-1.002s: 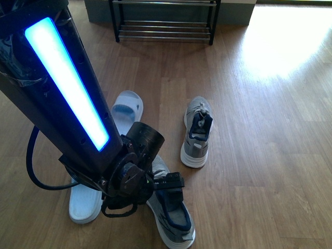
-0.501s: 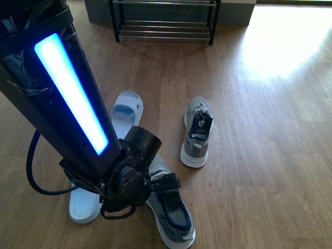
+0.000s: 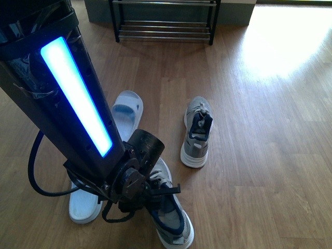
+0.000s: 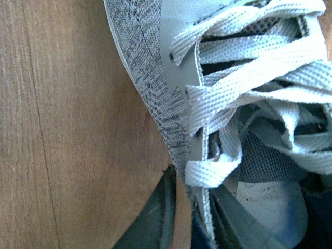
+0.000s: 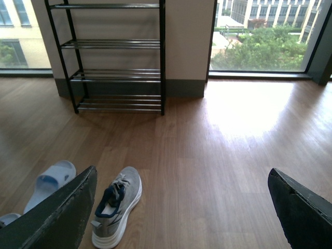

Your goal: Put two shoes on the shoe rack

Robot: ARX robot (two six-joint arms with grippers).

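Change from a second ago: my left gripper (image 3: 165,192) has dropped lower, now down at the laces (image 4: 249,78) and navy collar of the near grey sneaker (image 3: 175,224), which has barely shifted. Left jaws are nearly shut, closing on the shoe. The outer finger (image 4: 148,223) touches the shoe's knit side at its tip, with wood floor (image 3: 259,155) showing between them below. I can't make out the other finger. My right gripper (image 5: 181,207) is spread wide, holding nothing. The second grey sneaker (image 3: 197,132) lies well apart on the floor, with the pale blue slides (image 3: 126,111) near it. The shoe rack (image 3: 163,23) stands far ahead, no shoes seen on it.
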